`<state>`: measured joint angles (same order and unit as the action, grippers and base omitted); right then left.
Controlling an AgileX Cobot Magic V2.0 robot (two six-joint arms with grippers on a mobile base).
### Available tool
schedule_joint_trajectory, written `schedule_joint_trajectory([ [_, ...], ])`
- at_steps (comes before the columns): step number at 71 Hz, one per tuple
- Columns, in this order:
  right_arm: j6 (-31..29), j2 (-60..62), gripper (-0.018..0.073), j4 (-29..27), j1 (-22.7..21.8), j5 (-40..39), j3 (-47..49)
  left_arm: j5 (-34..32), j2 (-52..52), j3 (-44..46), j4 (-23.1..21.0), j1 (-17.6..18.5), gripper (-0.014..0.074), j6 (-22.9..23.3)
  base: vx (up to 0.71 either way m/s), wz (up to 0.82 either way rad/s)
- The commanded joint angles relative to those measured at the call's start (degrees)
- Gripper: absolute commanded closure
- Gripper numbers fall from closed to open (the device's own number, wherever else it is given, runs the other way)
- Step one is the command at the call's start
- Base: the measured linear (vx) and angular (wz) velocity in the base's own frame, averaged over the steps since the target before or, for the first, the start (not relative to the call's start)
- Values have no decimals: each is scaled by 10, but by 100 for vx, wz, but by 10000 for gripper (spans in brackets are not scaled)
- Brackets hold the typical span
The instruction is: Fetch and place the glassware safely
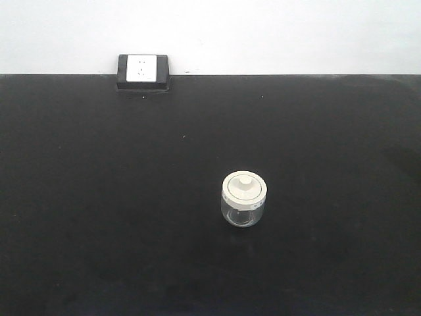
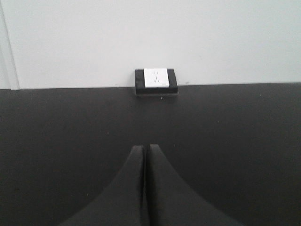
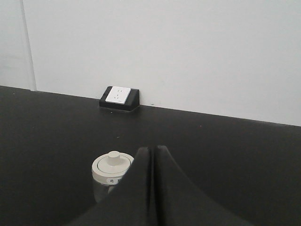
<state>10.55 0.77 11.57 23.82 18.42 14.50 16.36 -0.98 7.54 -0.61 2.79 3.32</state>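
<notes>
So the glass jar (image 1: 244, 199) sits upright on the black table (image 1: 99, 197), lid (image 1: 245, 188) on, a bit right of center and well apart from the socket box (image 1: 143, 72) at the back edge by the wall. Left end effector (image 2: 146, 153) is pinched closed on nothing. Right end effector (image 3: 153, 153) is closed too, with the jar just to its left.
</notes>
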Motion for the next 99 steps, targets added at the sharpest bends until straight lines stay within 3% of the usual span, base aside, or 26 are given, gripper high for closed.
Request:
schedule_joint_trajectory([
  [1,0,-7,567,9,-1,-44,15,-58,17,-31,1,-9,603,1,0,0],
  [19,0,-7,567,9,-1,-44,15,-137,25,-109,-25,-20,603,9,0,0],
  [33,0,-7,567,9,-1,-44,15,-164,25,-108,-19,-20,603,-26,0,0],
  [99,0,-7,567,9,-1,-42,15,-164,24,-107,-21,-20,603,-23,0,0],
])
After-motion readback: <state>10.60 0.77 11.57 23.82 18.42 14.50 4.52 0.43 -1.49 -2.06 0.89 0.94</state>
